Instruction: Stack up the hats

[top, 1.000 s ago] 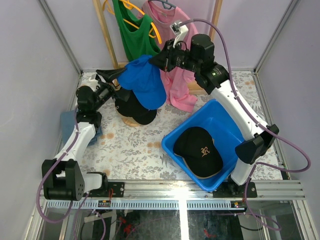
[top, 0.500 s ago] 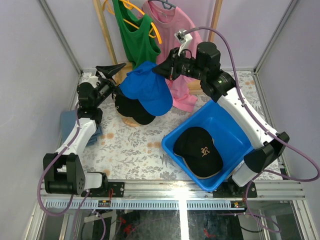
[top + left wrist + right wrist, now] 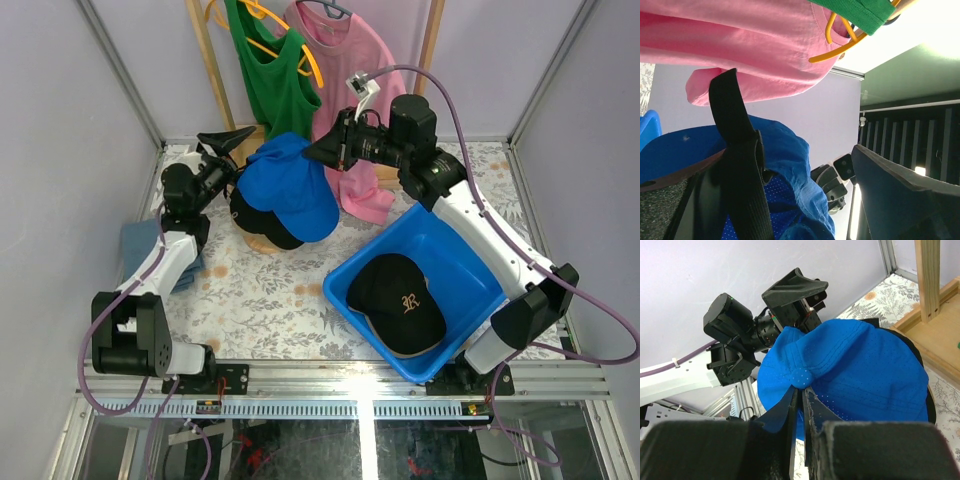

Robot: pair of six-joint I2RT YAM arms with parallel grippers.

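- The counter (image 3: 260, 300), covered with a pale floral print, fills the middle of your overhead view.
- A deep, bright blue plastic bin (image 3: 455, 250) sits on the counter's right half, turned at an angle.
- A pink T-shirt (image 3: 345, 60) and a green vest top (image 3: 265, 70) hang from a wooden rail at the far edge.
- A royal blue baseball cap (image 3: 290, 185) of soft perforated cloth hangs at the far left-centre. It covers most of the black cap beneath it. Whether the two touch, you cannot tell.
- A black baseball cap with a gold embroidered letter (image 3: 397, 298) lies inside the bin, crown up.
- A black baseball cap on a round wooden stand (image 3: 262, 222) shows past the blue cap's near edge.
- A folded grey-blue cloth (image 3: 135, 248) lies at the left edge, partly under your left arm.
- Your right pincer (image 3: 801, 390) is clamped tight on the blue cap's crown, close to its top button.
- Your left pincer (image 3: 228, 158) stands wide apart at the blue cap's left edge and grips nothing. In its wrist view a black strap crosses one finger and blue cloth sits between the jaws.
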